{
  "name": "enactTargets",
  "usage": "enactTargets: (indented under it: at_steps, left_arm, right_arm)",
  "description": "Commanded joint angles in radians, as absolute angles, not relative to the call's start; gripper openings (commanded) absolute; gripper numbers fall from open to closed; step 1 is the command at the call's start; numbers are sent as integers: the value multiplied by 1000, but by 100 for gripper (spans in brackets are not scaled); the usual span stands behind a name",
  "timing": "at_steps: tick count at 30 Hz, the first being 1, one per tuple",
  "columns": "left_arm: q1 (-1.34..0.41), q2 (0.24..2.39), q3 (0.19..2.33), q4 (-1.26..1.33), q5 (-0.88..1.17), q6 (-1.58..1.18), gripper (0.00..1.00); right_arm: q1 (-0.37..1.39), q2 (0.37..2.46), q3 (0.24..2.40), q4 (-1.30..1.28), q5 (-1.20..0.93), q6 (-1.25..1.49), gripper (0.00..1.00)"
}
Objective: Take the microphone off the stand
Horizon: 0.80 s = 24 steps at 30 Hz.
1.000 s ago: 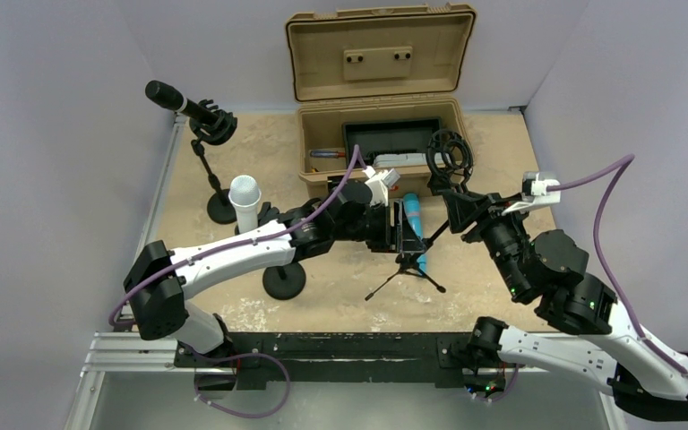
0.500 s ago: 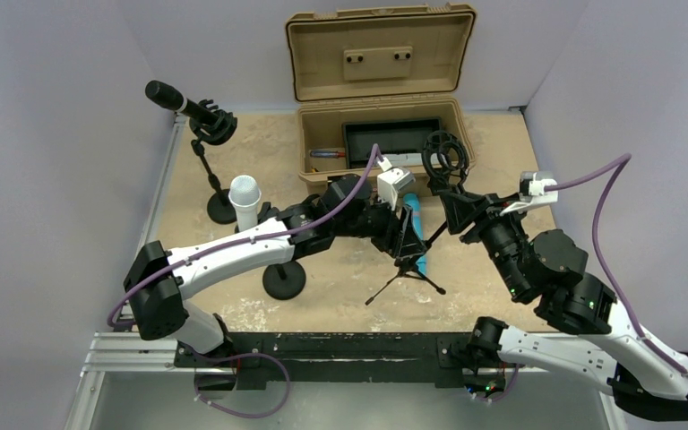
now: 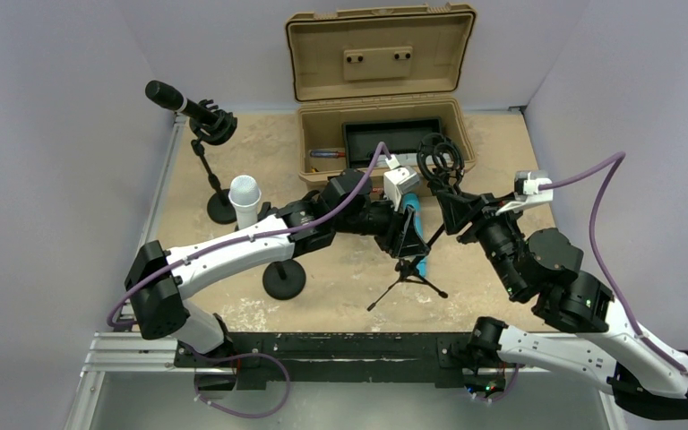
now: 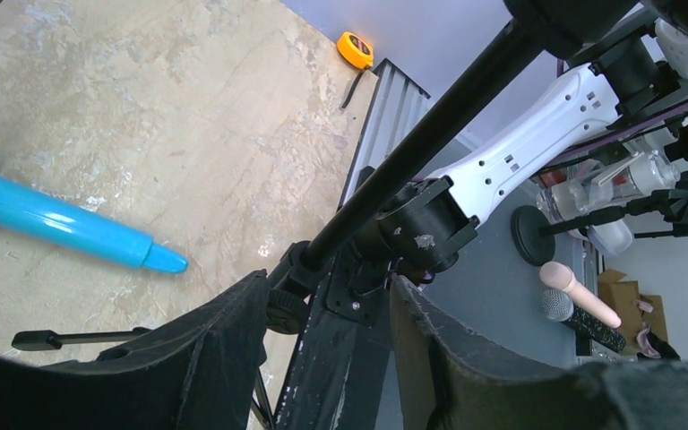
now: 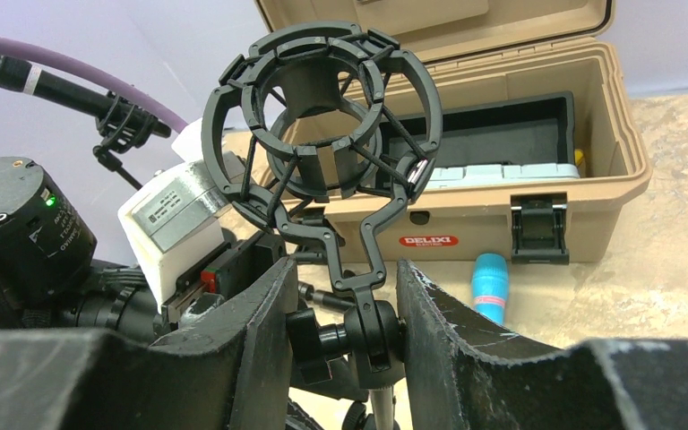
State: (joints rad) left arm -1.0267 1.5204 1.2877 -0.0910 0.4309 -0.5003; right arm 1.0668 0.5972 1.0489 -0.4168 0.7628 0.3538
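The blue microphone [image 3: 415, 231] lies flat on the table beside the black tripod stand [image 3: 405, 270]; it also shows in the left wrist view [image 4: 63, 224] and the right wrist view [image 5: 490, 284]. The stand's round shock mount [image 5: 322, 125] is empty. My right gripper [image 5: 345, 269] is shut on the stand's swivel joint [image 5: 372, 336] just under the mount, and holds the stand tilted. My left gripper [image 4: 327, 291] is open and empty, high by the stand's pole [image 4: 412, 148], above the blue microphone.
An open tan case [image 3: 381, 134] stands at the back, just behind the shock mount. A black microphone on a stand [image 3: 179, 101] and a white microphone on a round-base stand [image 3: 245, 199] are at the left. An orange tape measure [image 4: 355, 49] lies near the table's edge.
My left gripper has turned and risen a little, close against the tripod stand. The stand and my right gripper have shifted a little left. The blue microphone stays on the table.
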Motion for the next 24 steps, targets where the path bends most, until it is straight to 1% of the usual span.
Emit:
enactTargets:
  at_steps: [1,3,7,9,17,19,22,24]
  left_arm:
    - [-1023,1518,1302,-73,445,-469,54]
    - [-1023,1513,1292,-79,423,-463,58]
    - [-1023,1516,1289,-97,389,-459,59]
    - [-1023,1518,1287,-96,389,-461,59]
    - [-1023,1524,1279,-87,394,-466,48]
    - [-1023,1530,1277,-90,400,-467,48]
    - [-1023,1538,1273,-93,397,-469,51]
    - [-1024,1537,1265,-82,398,-476,50]
  right_arm:
    - [1069,578,1099,-337,754,363,0]
    - [1069,574,1097,-337,753,362,0]
    - [1069,576,1093,-336,752,364,0]
    - [1069,578,1091,-334,750,364,0]
    - [1069,575,1091,-330,751,362,0]
    - [1069,573,1089,-331,751,363,0]
    - [1069,569,1089,-332,750,362,0]
    - [1069,570,1091,-333,750,364,0]
